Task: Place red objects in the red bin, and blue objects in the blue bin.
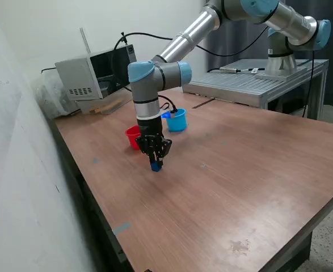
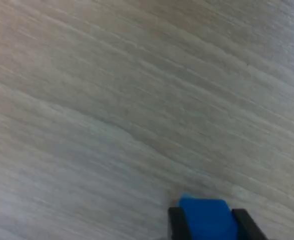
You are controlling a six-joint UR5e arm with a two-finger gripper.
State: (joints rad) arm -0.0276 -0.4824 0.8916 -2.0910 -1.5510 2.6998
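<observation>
My pincer [image 1: 156,162] points straight down over the wooden table [image 1: 228,187], and it's pinching a blue cube [image 1: 155,166] between its fingertips. In the wrist view that blue cube [image 2: 205,218] sits snug between my two dark fingers [image 2: 177,225], with bare wood grain [image 2: 136,100] beyond it. Whether the cube touches the tabletop, I can't tell. Just behind my pincer, partly hidden by my arm, stands the red bin [image 1: 133,136]. Farther back and to the exterior view's right sits the blue bin [image 1: 177,120], upright, close beside the red one. A grey box [image 1: 89,73] rests at the far edge.
</observation>
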